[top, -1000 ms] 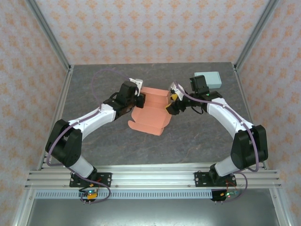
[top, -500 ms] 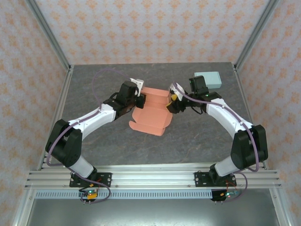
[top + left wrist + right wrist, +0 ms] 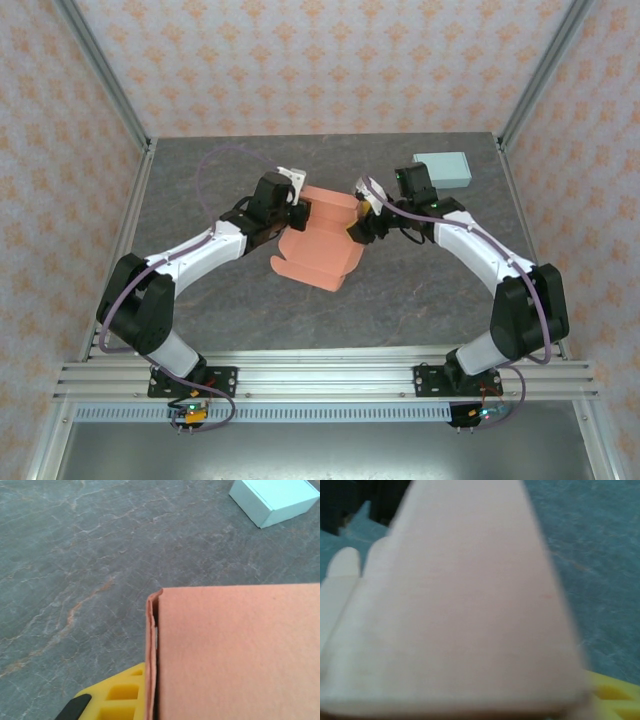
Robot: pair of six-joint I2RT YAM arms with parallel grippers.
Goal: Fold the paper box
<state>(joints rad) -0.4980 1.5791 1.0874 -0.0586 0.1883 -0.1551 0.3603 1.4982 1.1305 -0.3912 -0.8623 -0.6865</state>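
Ideally, the left gripper (image 3: 298, 213) anchors one wall firmly while the right gripper (image 3: 358, 222) presses the opposite flap inward along its crease. The box (image 3: 320, 245) is held up above the middle of the table (image 3: 420, 290) between them. The left fingers (image 3: 117, 697) are clamped tight on its left wall, and the right ones are at its right side, spread well apart.

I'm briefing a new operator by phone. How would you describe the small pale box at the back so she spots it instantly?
Find the grey marbled table and look to its far right corner, beyond the right arm. The small closed box sits there alone; it is pale blue-green and finished, unlike the salmon paper box half-folded at the centre.
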